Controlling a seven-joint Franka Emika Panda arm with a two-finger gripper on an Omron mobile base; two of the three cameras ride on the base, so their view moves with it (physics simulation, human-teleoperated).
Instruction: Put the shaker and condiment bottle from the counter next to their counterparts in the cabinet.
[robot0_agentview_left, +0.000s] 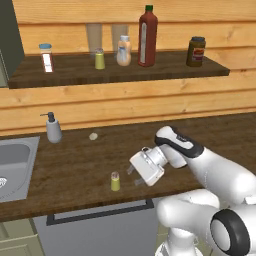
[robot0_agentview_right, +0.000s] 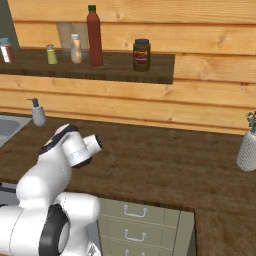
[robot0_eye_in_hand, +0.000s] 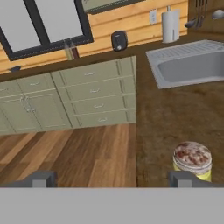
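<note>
A yellow-green shaker (robot0_agentview_left: 115, 181) with a pale cap stands upright on the dark wood counter (robot0_agentview_left: 75, 165) near its front edge. My gripper (robot0_agentview_left: 134, 176) hangs just to its right, open and holding nothing. In the hand view the shaker (robot0_eye_in_hand: 192, 159) sits right beyond one finger tip (robot0_eye_in_hand: 183, 178), off to the side of the gap in my gripper (robot0_eye_in_hand: 113, 179). On the cabinet shelf (robot0_agentview_left: 165, 70) stand its twin shaker (robot0_agentview_left: 100, 60) and the tall red condiment bottle (robot0_agentview_left: 147, 36) with a green cap. Both appear again in the right base view: shaker (robot0_agentview_right: 51, 54), red bottle (robot0_agentview_right: 93, 36).
The shelf also holds a peach bottle (robot0_agentview_left: 123, 51), a dark-brown jar (robot0_agentview_left: 196, 51) and a small white-red bottle (robot0_agentview_left: 46, 57). A grey soap dispenser (robot0_agentview_left: 53, 128) and a small pale lump (robot0_agentview_left: 93, 136) sit by the steel sink (robot0_agentview_left: 15, 165). A white vase (robot0_agentview_right: 247, 147) stands far right.
</note>
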